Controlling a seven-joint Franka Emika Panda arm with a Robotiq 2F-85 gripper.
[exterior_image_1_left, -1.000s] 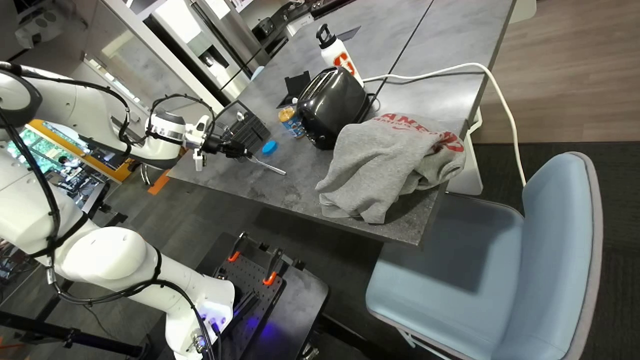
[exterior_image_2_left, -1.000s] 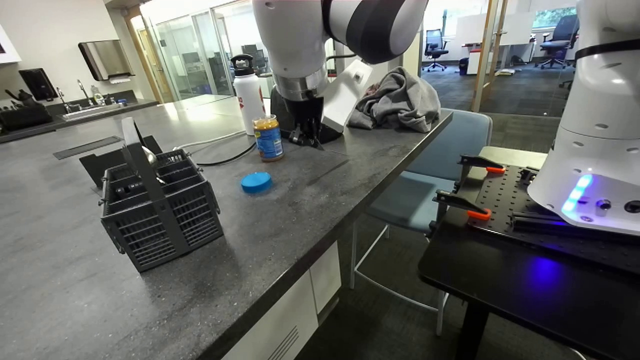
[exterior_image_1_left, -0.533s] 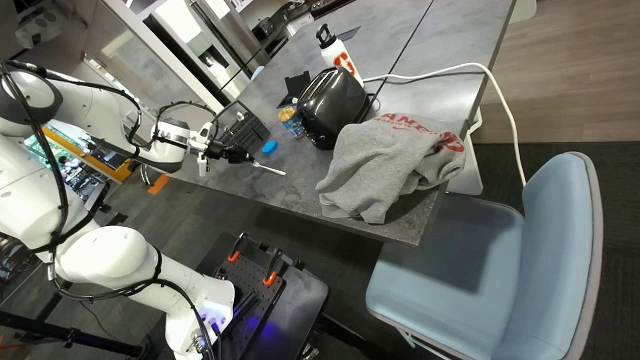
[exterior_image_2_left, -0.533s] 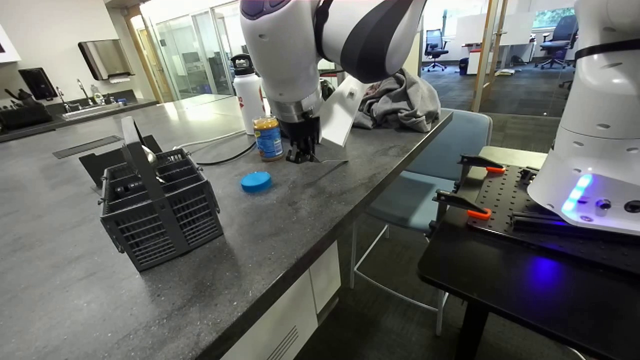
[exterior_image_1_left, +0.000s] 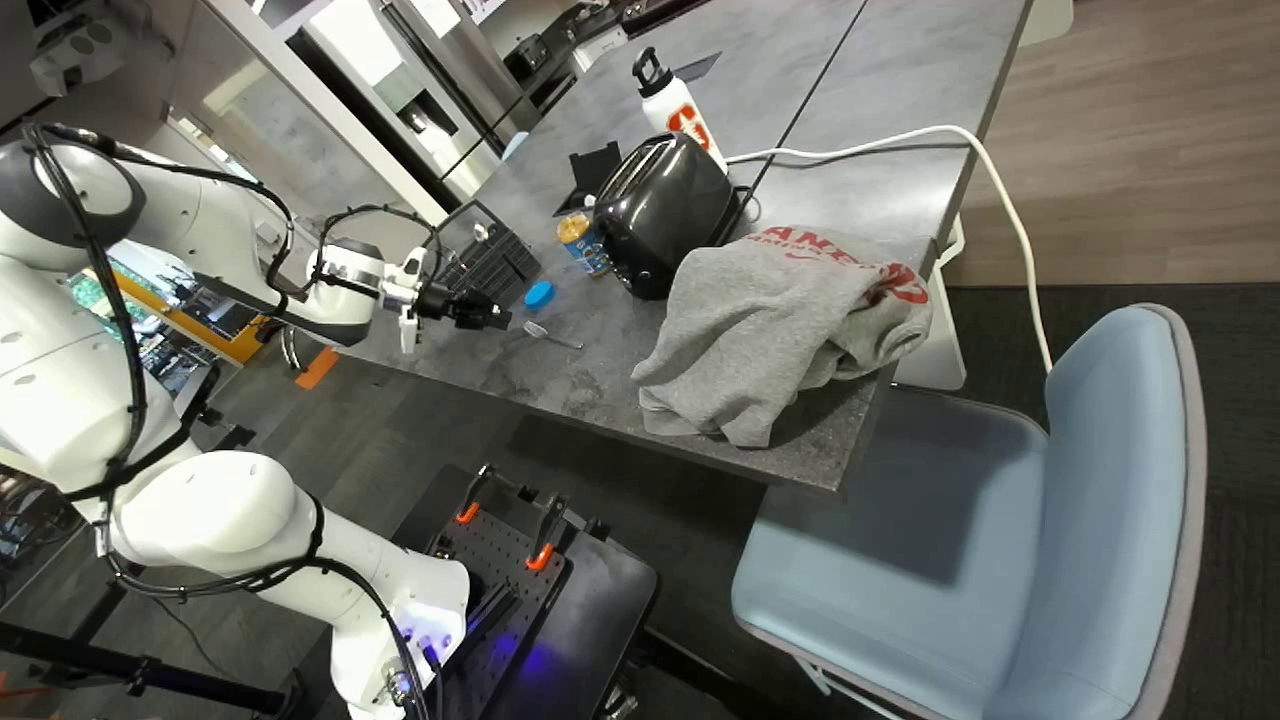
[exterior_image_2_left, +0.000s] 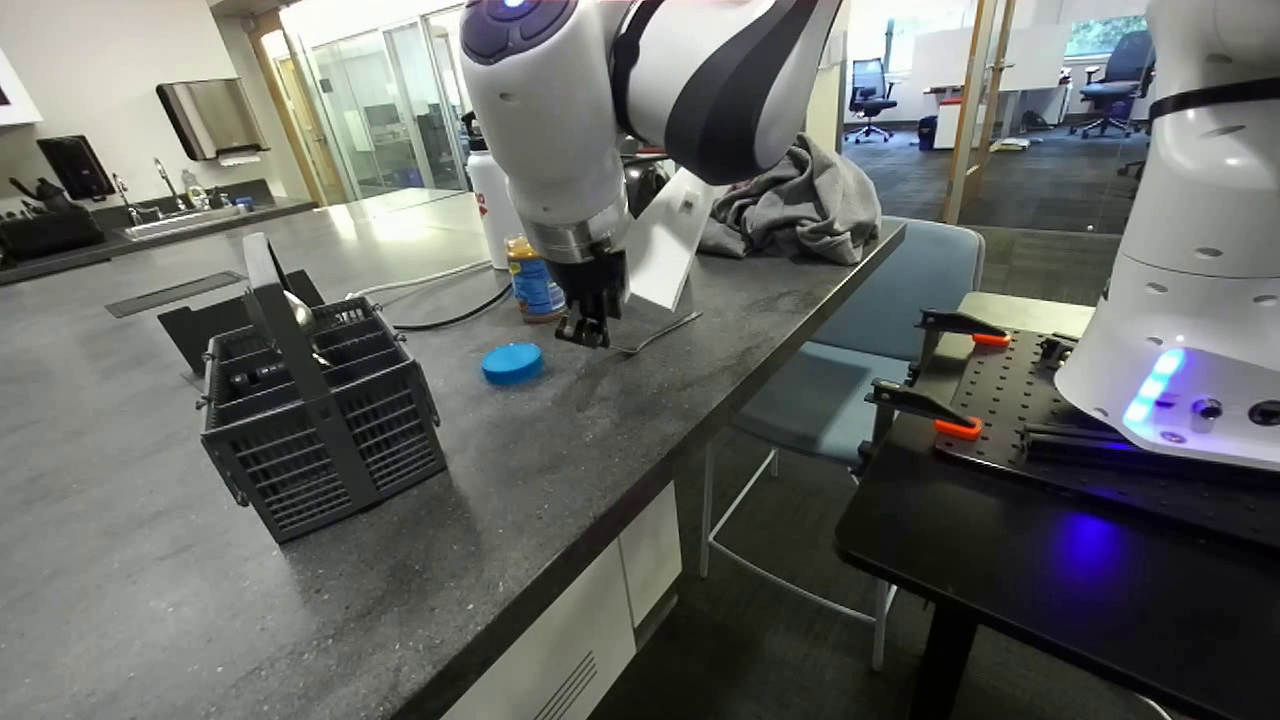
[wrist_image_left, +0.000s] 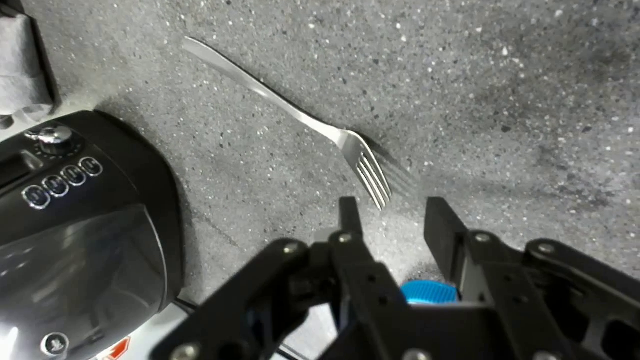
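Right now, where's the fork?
In the wrist view, the fork lies on the counter at upper centre, right of the toaster, its tines pointing toward the gap between the open jaws. In an exterior view, it's just below the blue lid.

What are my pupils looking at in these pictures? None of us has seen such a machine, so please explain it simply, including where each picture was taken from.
The machine is a white robot arm ending in black, two-fingered jaws. Two pictures were taken from spots away from the arm, looking across the scene. The third was taken from its wrist, so the jaws come in at the bottom with the speckled grey counter beyond them.

On that counter are a fork, a black toaster, a jar with a blue label, a round blue lid, a white bottle, a dark cutlery basket and a grey sweatshirt.

Nothing is held: the jaws stand apart, close to the fork's prongs, and the fork lies on the counter.
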